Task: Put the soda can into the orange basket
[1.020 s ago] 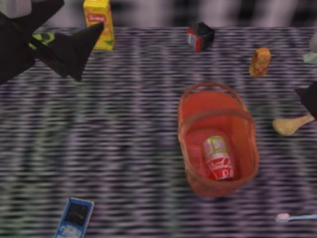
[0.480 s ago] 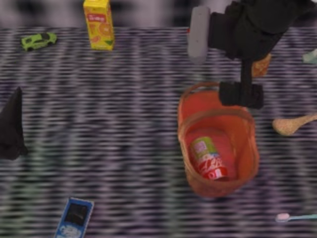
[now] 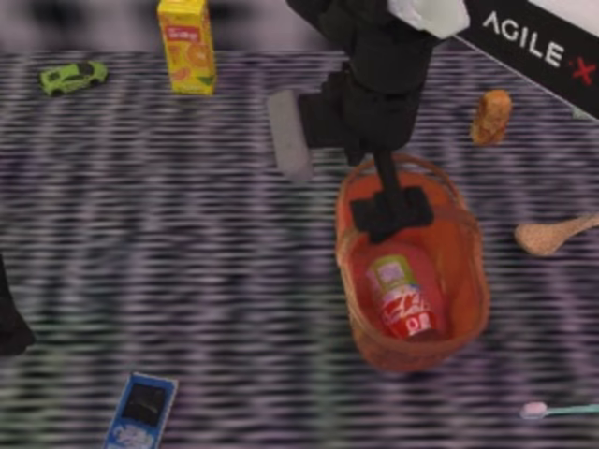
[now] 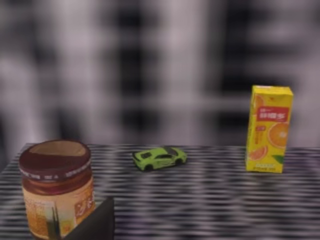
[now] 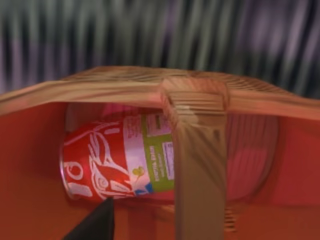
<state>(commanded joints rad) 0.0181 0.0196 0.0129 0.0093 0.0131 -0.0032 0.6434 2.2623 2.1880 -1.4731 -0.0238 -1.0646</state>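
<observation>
Left gripper [image 3: 9,323] parked at table's left edge, far left of the orange-red woven oval basket [image 3: 468,281]; claw opening can't tell. Green toy car [image 3: 71,76], yellow juice carton [image 3: 186,45], blue phone-like device [image 3: 140,410] all left of basket. Right gripper [image 3: 391,210] hangs over basket's far rim beside the arched handle; opening can't tell, holds nothing visible. Red-and-lime soda can [image 3: 402,296] lies on its side inside basket. Wooden spoon [image 3: 552,235] and toothbrush [image 3: 560,409] right of basket.

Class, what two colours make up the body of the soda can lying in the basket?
Red and lime green; the soda can shows best in the right wrist view.
</observation>
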